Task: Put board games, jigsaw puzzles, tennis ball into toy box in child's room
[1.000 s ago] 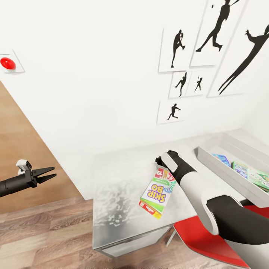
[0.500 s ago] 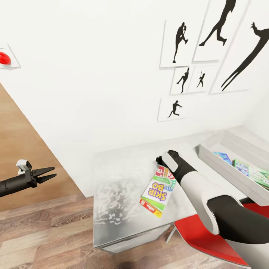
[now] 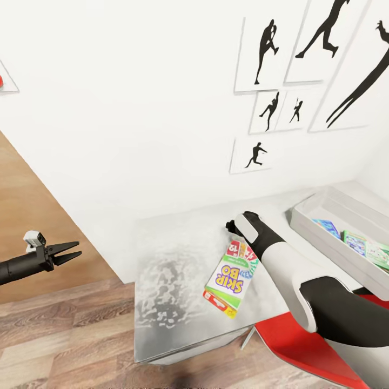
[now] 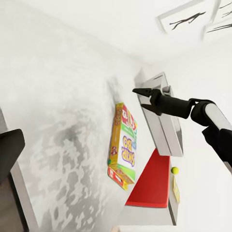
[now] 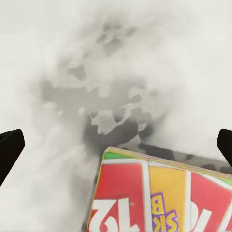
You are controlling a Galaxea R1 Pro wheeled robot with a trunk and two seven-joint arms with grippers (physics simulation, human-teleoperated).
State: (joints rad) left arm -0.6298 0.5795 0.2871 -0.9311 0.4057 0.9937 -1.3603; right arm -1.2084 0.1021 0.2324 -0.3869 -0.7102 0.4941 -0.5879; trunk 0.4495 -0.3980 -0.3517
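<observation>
A board game (image 3: 229, 278) with a yellow, green and red cover lies flat on the mottled grey table (image 3: 173, 270). My right gripper (image 3: 232, 227) hovers over its far end, open, with nothing between the fingers. The right wrist view shows the box's red end (image 5: 164, 198) just below the spread fingers (image 5: 9, 147). From the left wrist view, the right gripper (image 4: 142, 99) stands above the board game (image 4: 123, 145). The light grey toy box (image 3: 324, 237) sits at the table's right end with flat printed items (image 3: 367, 248) inside. A tennis ball (image 4: 175, 170) shows beyond the chair. My left gripper (image 3: 67, 253) hangs open, far left of the table.
A red chair (image 3: 292, 346) stands tucked at the table's near right corner, under my right arm. The white wall with black sports silhouettes (image 3: 259, 54) runs close behind the table. Wood-plank floor (image 3: 65, 335) lies to the left and front.
The whole picture has shifted slightly, so the camera has moved. The right gripper stays over the board game's far end, and the left arm keeps its place.
</observation>
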